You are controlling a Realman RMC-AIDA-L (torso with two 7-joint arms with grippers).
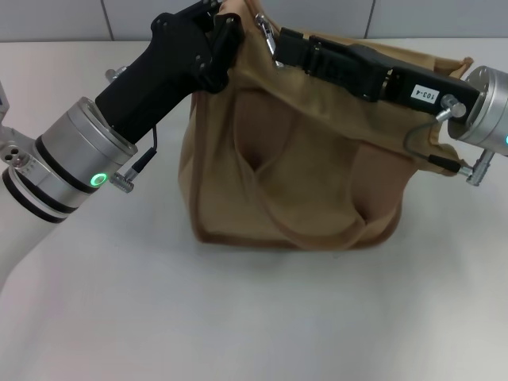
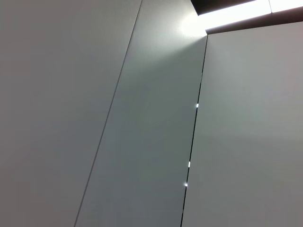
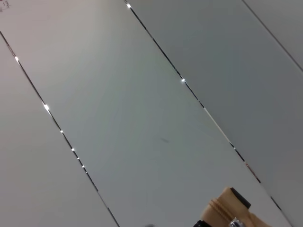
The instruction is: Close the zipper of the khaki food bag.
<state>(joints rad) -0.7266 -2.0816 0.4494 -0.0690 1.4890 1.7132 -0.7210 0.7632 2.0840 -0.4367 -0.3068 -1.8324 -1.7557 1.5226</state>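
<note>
Nearest the camera lay bare white table (image 1: pixel 238 317), and just beyond it the khaki food bag (image 1: pixel 294 175) stood upright at centre, one looped handle (image 1: pixel 309 226) drooping down its front. Up at the bag's far-left top corner, the left gripper (image 1: pixel 222 36) was clamped on the fabric edge, steadying it. From the right, the right gripper (image 1: pixel 286 46) reached along the top and sat beside a small silver metal piece (image 1: pixel 266 32), likely the pull of the zipper; whether those fingers were clenched on it or slack, I couldn't tell. The zipper line itself was hidden behind the arm, so how much was shut couldn't be read. My judgement: the pull was near the left end, so the close looked nearly finished or freshly begun.
</note>
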